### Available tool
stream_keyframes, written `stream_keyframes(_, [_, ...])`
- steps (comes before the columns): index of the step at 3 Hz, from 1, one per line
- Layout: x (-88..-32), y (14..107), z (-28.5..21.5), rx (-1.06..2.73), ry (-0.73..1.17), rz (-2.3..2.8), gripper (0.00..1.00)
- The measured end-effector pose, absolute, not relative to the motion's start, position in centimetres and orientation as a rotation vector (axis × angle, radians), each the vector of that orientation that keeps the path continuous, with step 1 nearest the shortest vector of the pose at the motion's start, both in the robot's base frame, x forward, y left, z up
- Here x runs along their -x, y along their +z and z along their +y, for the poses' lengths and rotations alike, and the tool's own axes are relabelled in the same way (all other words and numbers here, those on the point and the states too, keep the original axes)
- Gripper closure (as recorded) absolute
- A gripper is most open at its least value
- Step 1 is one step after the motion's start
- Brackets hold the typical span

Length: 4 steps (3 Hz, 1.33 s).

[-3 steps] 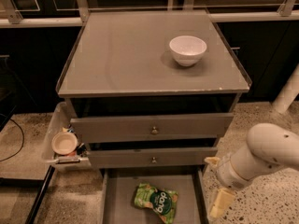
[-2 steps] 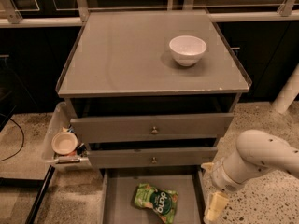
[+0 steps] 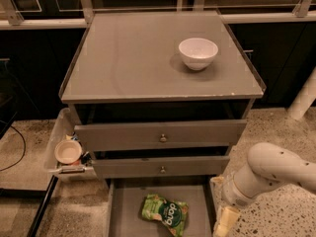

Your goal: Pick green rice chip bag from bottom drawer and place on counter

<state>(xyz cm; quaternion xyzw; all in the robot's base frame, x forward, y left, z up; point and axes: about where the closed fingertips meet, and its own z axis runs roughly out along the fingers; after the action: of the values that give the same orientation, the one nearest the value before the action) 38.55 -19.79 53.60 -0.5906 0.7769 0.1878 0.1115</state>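
The green rice chip bag (image 3: pixel 165 214) lies flat on the floor of the bottom drawer (image 3: pixel 123 209), which is pulled out at the bottom of the view. My gripper (image 3: pixel 224 222) hangs at the end of the white arm (image 3: pixel 269 174), at the drawer's right rim, to the right of the bag and apart from it. It holds nothing that I can see. The counter (image 3: pixel 133 58) is the grey top of the cabinet above.
A white bowl (image 3: pixel 198 53) stands on the counter at the back right. The two upper drawers (image 3: pixel 160 135) with round knobs are slightly open. A clear bin (image 3: pixel 66 149) with a small bowl hangs at the cabinet's left side. Speckled floor lies around.
The arm and gripper have shifted a little left and down, closer to the right rim of the bottom drawer. The bag has not moved.
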Motion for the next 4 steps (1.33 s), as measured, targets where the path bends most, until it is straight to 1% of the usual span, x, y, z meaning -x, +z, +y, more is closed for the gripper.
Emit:
stream_keyframes(1, [-38.6, 48.5, -19.3, 1.657, 0.594, 2.254, 0.00])
stream_keyframes(3, [-41.5, 37.4, -18.4, 1.485, 0.596, 2.191, 0.00])
stream_keyframes(4, [-41.7, 33.8, -18.0, 1.441, 0.671, 2.211, 0.00])
